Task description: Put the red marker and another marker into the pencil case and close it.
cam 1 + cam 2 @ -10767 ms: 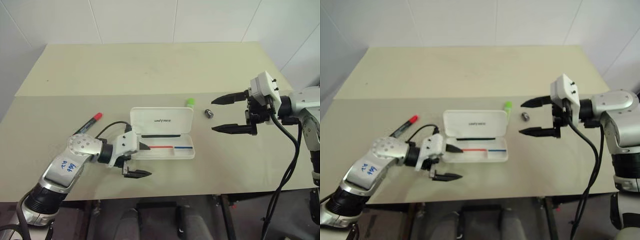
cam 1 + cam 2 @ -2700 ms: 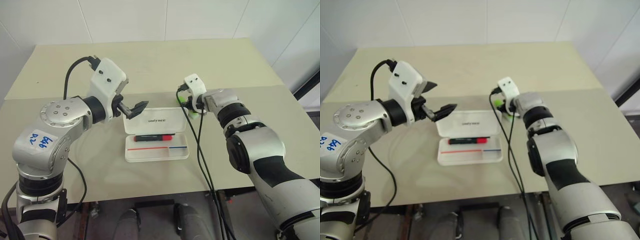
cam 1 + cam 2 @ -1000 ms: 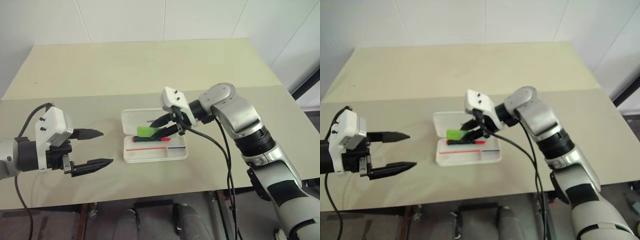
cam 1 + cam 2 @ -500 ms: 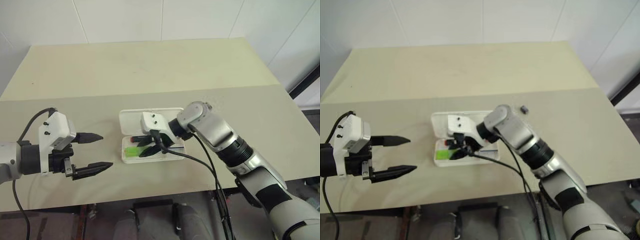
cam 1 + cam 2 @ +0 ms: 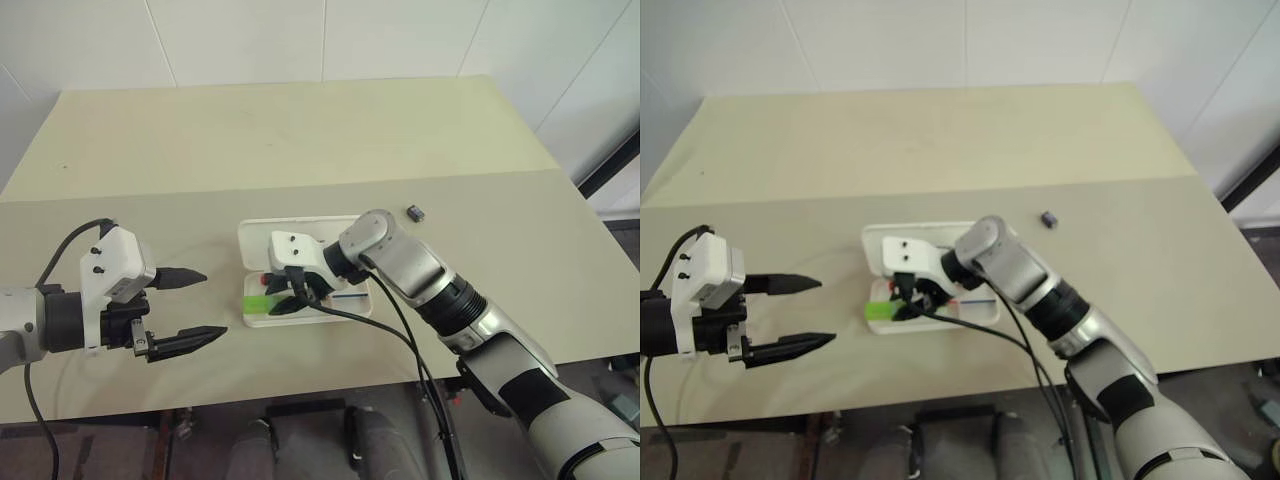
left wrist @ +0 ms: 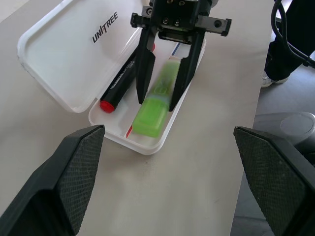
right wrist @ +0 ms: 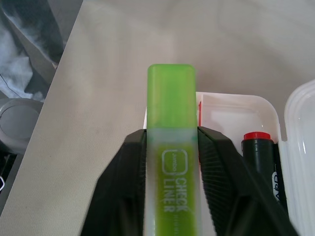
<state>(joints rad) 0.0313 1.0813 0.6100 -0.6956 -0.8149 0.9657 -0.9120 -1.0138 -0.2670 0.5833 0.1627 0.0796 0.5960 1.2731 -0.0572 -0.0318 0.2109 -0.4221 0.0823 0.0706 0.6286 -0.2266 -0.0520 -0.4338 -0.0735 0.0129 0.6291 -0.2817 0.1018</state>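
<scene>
Stubby light-green marker (image 6: 158, 101) is resting in my white hinged plastic pencil case (image 6: 78, 59), right gripper (image 6: 162, 96) bracketing it, grip uncertain; red-capped black pen (image 6: 120, 83) alongside; left gripper (image 5: 195, 302) waiting, spread.

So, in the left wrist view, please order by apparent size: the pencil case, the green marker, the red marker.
1. pencil case, clearly largest.
2-3. green marker and red marker: unsure, both partly hidden by the right end effector.

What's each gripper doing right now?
Left gripper: open, holding nothing.
Right gripper: fingers on both sides of the green highlighter in the pencil case; grip cannot be told.
</scene>
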